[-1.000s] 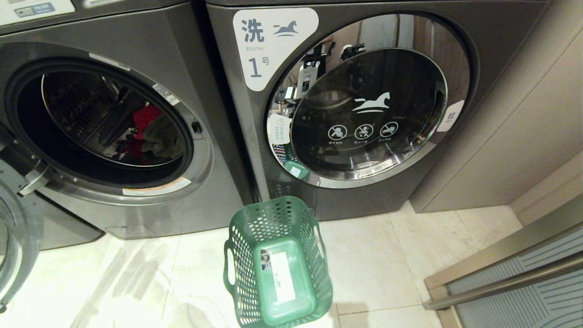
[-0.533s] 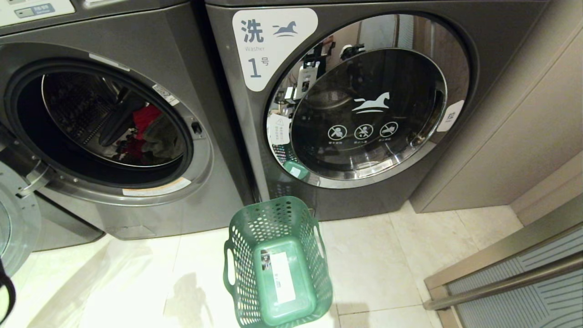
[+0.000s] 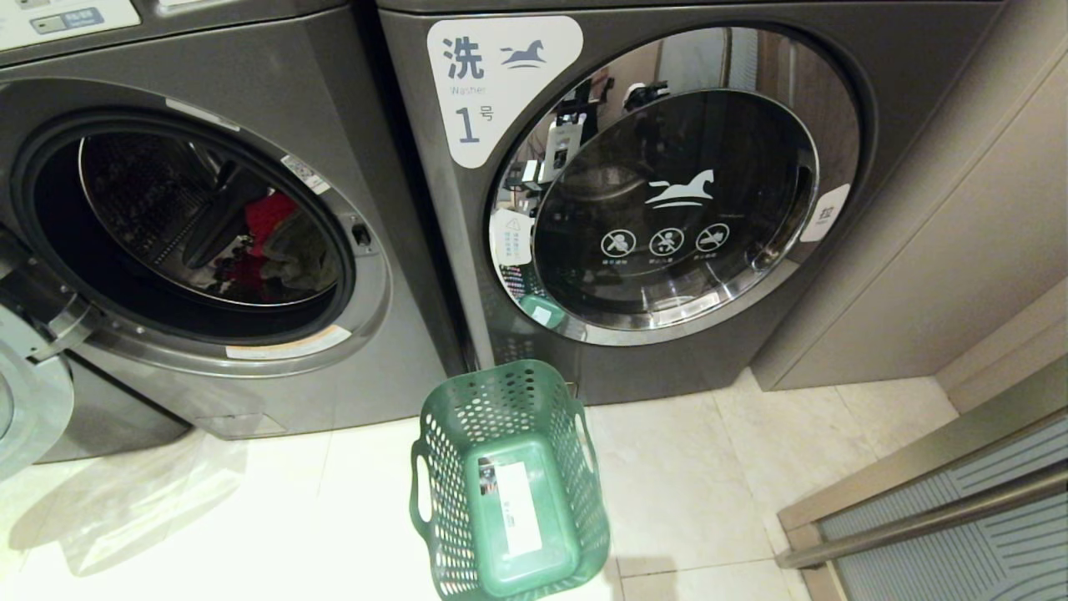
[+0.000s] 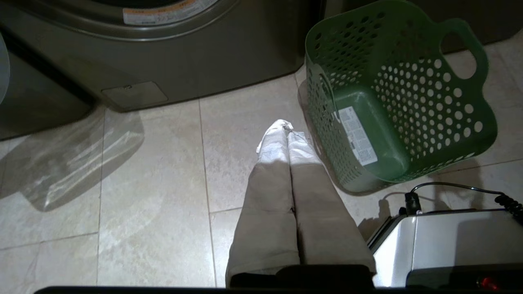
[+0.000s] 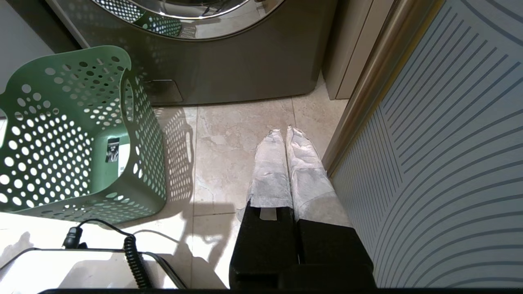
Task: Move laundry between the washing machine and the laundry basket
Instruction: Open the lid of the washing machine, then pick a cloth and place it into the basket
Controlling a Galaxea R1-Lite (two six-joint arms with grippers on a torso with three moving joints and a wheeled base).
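Observation:
The washing machine (image 3: 250,92) on the left stands with its door (image 3: 29,417) swung open at the left edge. Inside the drum lies the laundry (image 3: 269,215), red pieces beside a darker olive one. The green laundry basket (image 3: 509,401) stands on the floor tiles in front of the machines, holding only a white sticker on its floor. Neither arm shows in the head view. My left gripper (image 4: 287,130) hangs shut and empty over the tiles, just beside the basket (image 4: 408,81). My right gripper (image 5: 285,132) is shut and empty too, between the basket (image 5: 61,122) and a striped panel.
A like machine labelled "1" (image 3: 667,209) stands to the right, door closed. A beige cabinet side (image 3: 959,250) and a striped panel with a metal frame (image 3: 959,501) bound the right. My white base (image 4: 449,241) with a black coiled cable (image 5: 132,253) sits on the near side of the basket.
The open door at the left edge has swung further out of view. A dark part of my left arm showed at the lower left edge half a second ago and is gone.

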